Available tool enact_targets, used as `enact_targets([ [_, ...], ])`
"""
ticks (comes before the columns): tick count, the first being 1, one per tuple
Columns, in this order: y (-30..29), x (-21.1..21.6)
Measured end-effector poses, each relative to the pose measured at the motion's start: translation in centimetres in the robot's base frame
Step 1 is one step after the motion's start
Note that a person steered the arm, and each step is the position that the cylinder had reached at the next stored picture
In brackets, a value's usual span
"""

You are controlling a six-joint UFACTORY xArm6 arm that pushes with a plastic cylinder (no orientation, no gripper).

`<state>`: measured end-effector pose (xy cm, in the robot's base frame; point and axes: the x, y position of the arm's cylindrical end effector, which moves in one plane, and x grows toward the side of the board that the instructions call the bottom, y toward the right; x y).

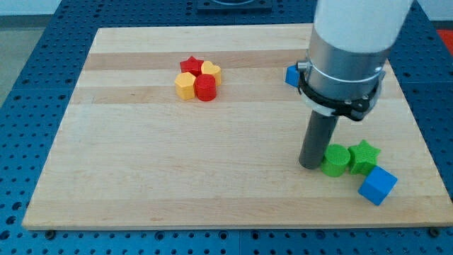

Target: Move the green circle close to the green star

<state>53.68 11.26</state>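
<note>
The green circle [335, 160] sits on the wooden board [212, 177] at the view's lower right. It touches the green star [364, 156], which is just to its right. My tip [310, 166] stands right against the green circle's left side. The dark rod rises from there to the large grey and white arm end above.
A blue cube [377, 186] lies just below and right of the green star. A blue block [291, 74] is partly hidden behind the arm. A cluster at the view's upper middle holds a red star [190, 66], a yellow heart [210, 70], a yellow block [185, 86] and a red block [205, 88].
</note>
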Motion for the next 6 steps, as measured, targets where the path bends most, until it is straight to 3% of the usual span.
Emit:
enact_targets([
  [4, 0.1, 3.3],
  [6, -2.0, -6.5],
])
